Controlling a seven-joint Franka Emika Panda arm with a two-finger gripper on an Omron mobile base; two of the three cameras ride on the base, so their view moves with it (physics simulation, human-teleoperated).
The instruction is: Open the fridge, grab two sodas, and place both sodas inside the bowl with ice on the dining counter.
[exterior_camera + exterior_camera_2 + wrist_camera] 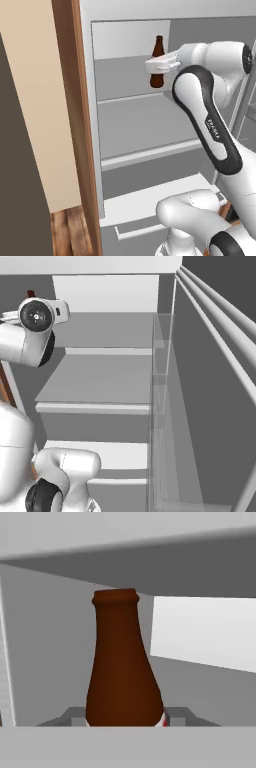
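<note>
Both base views look forward and down into the open fridge (140,125), from behind the arm's left and right, sharing its grey shelves (100,378). The hand view sits very near the bottle (122,667), mid-frame.

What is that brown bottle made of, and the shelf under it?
The bottle looks like dark-brown glass: smooth, with a soft sheen along its neck. The shelf looks like matte grey plastic or painted metal; its flat, even colour leaves that open.

The brown bottle is clear of the grey fridge shelf (127,75), held upright between the pincer's (161,64) closed fingers.
</note>
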